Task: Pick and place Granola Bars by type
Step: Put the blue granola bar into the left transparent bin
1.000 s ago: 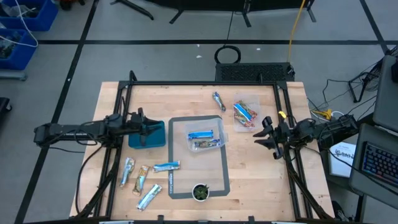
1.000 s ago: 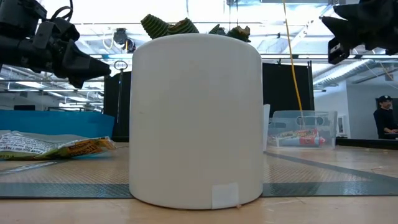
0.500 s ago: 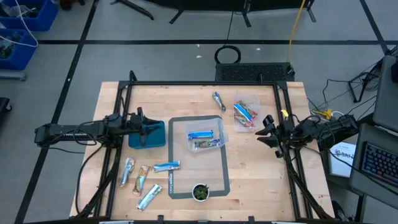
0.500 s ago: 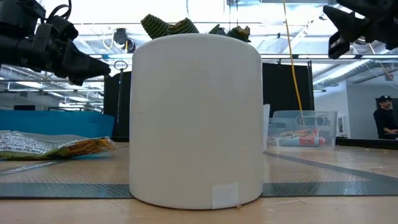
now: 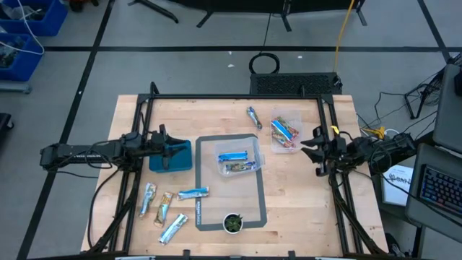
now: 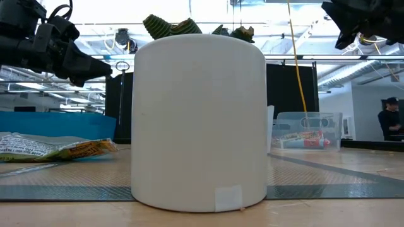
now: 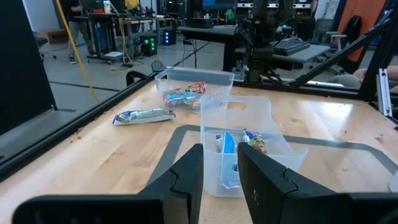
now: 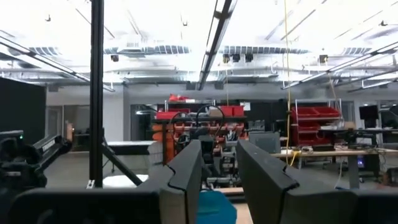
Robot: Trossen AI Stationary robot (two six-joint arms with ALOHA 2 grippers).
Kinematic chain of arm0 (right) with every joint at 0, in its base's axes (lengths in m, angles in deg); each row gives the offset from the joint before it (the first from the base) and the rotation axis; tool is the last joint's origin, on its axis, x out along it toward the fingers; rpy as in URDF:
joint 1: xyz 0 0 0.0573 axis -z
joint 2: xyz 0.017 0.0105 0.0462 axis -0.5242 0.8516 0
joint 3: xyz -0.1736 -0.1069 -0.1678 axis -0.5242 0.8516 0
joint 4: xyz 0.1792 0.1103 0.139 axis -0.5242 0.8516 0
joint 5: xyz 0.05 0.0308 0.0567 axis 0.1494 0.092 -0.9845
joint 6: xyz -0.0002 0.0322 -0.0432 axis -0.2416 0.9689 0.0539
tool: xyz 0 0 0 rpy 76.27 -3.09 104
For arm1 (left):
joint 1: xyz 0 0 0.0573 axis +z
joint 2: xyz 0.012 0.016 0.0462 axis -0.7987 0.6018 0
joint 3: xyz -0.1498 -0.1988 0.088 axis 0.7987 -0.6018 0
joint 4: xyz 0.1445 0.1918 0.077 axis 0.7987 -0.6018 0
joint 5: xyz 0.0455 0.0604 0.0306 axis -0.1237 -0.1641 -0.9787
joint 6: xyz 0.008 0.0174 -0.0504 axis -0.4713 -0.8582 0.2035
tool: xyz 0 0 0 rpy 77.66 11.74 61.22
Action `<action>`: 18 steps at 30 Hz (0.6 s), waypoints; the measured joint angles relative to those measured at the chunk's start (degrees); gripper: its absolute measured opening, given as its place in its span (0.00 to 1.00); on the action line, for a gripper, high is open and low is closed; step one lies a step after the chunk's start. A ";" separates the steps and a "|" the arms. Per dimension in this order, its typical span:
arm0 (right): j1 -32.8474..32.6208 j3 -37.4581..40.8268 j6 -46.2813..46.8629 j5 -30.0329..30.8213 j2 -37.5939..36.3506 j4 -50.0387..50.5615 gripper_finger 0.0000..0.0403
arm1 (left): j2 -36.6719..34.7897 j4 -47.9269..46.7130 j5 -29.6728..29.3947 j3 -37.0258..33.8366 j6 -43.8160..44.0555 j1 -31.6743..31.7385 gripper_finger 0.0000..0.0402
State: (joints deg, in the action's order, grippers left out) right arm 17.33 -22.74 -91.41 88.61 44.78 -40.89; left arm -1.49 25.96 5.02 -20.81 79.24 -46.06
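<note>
A: Risk check? Both arms are at the table edges, the right one moving. Left gripper [image 5: 167, 146] sits mid-left over the blue bin [image 5: 172, 156]; right gripper [image 5: 316, 147] is mid-right. Both have a narrow gap between the fingers and hold nothing.

B: Four bars [image 5: 164, 206] lie loose lower left, close together with one tilted. Judgement: a narrow approach could clip a neighbour or pinch two.

A: And the wrappers?

B: Crinkly foil, glossy, flat oblong; likely to slide on smooth wood. One lone bar [image 5: 253, 116] sits upper centre.

A: Bins?

B: Clear thin plastic. Centre bin [image 5: 258, 157] holds two bars, upper-right bin [image 5: 299, 117] holds more. They're light, so a bump could shift them. The small plant pot [image 5: 232, 223] at bottom centre is an obstacle.
</note>
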 joint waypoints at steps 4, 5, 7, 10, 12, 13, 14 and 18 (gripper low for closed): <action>0.00 0.00 -0.14 -0.02 0.00 -1.47 0.24 | 0.00 0.00 0.00 0.00 0.03 0.00 0.26; -0.01 0.00 -0.19 -0.02 0.00 -1.80 0.24 | 0.00 0.00 0.00 0.00 0.03 0.00 0.26; 0.00 0.00 -1.65 0.00 0.00 -2.89 0.24 | 0.00 0.00 0.00 0.00 0.03 0.00 0.26; 0.05 0.00 -3.61 2.94 0.90 -4.57 0.24 | 0.00 0.00 0.00 0.00 0.03 0.00 0.26; 0.60 -0.25 -3.36 8.93 2.58 -5.89 0.24 | 0.00 0.00 0.00 0.00 0.03 0.00 0.26; 1.09 -0.64 -3.17 11.73 3.67 -5.67 0.24 | 0.00 0.00 0.00 0.00 0.03 0.00 0.26; 1.64 -1.08 -2.82 13.85 5.15 -4.88 0.24 | 0.00 0.00 0.02 0.00 0.01 0.00 0.26; 5.04 -6.08 -0.88 18.79 13.48 -0.12 0.24 | 0.00 0.00 0.02 0.00 0.00 0.00 0.26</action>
State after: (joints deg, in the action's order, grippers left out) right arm 22.37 -28.83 -92.28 107.40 58.26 -41.01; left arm -1.49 25.96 5.04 -20.81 79.25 -46.06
